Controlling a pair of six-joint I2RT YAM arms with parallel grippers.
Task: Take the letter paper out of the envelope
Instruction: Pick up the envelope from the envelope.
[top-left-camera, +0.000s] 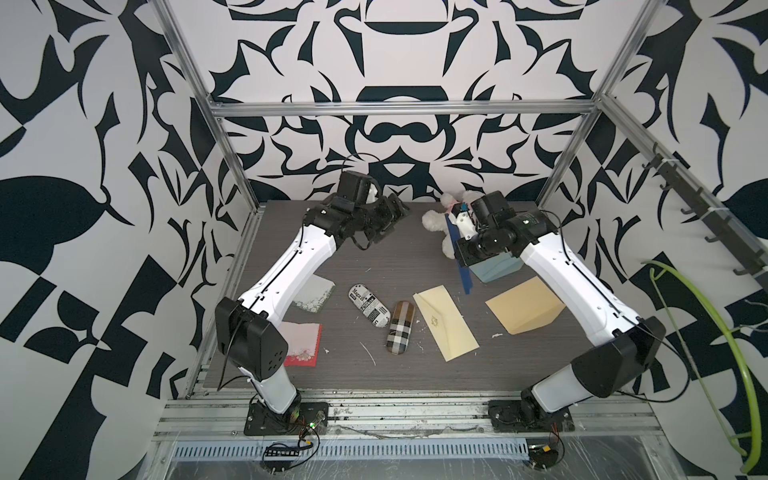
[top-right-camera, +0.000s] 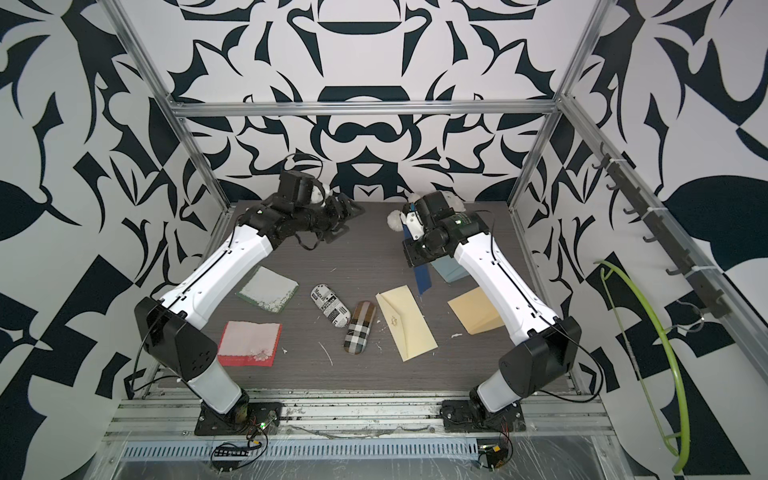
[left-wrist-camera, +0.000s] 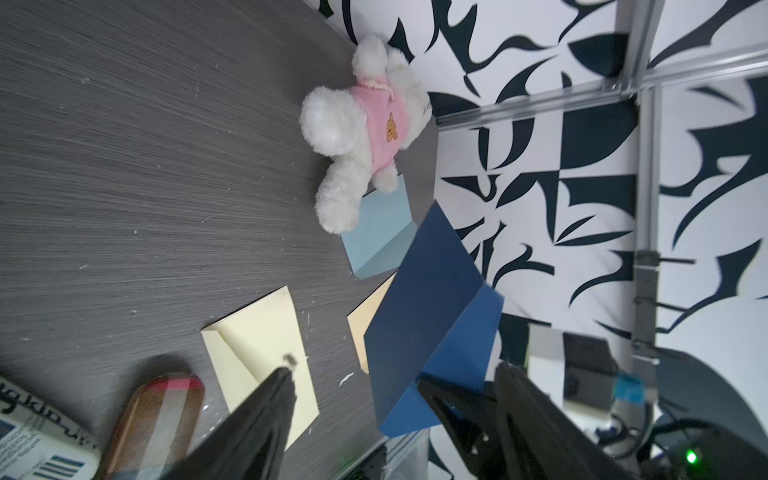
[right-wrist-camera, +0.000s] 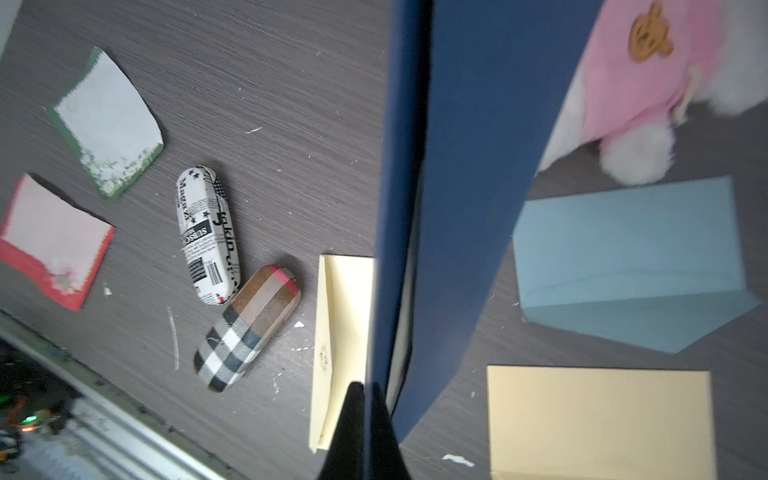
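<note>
While the right tool (right-wrist-camera: 365, 386) pinches the blue envelope (right-wrist-camera: 469, 166) aloft, the left tool (left-wrist-camera: 395, 372) hangs wide open. Probably to grab the letter (right-wrist-camera: 409, 316).

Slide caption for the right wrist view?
Right end effector shut on the dark blue envelope, cluttered table behind.

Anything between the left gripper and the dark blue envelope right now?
Nothing visible. The open left gripper faces the dark blue envelope, which the right gripper holds up; only clear air lies between them.
</note>
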